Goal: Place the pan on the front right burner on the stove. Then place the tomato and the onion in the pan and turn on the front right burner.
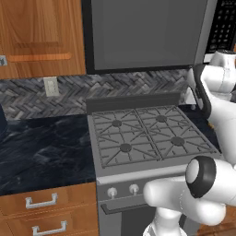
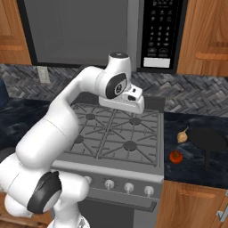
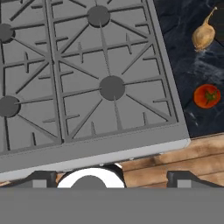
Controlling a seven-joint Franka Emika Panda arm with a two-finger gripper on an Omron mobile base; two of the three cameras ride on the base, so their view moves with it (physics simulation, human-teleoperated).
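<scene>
Overhead, the microwave's (image 2: 159, 33) keypad carries rows of pale marks too small to read; no other writing can be made out. From the left, wooden cabinets (image 1: 41, 34) hang above a grey herringbone backsplash (image 1: 41, 99) with a pale wall outlet (image 1: 50, 86), and a dark marbled counter (image 1: 46, 147) runs up to the stove (image 1: 102, 173), drawers with metal handles below. All four grates are bare, and the front right burner (image 2: 130, 145) has nothing on it or over it. The white arm (image 2: 58, 129) arches across the stove's left half, and the hand sits above the rear grates with the gripper (image 2: 141, 103) spread wide and holding nothing; in the hand view its two dark tips stand far apart at the bottom, one near each side. Silver knobs (image 2: 128, 187) line the stove's front panel. Right of the stove's edge, on another stretch of dark counter, the onion (image 2: 182, 136) lies just beside the pan (image 2: 209, 140), whose handle points toward the counter's front edge. The tomato (image 2: 176, 156) sits nearer the front, apart from both and close to the stove's side. Bare counter lies between tomato and pan handle. Wooden cabinet doors (image 2: 207, 35) close the right side.
</scene>
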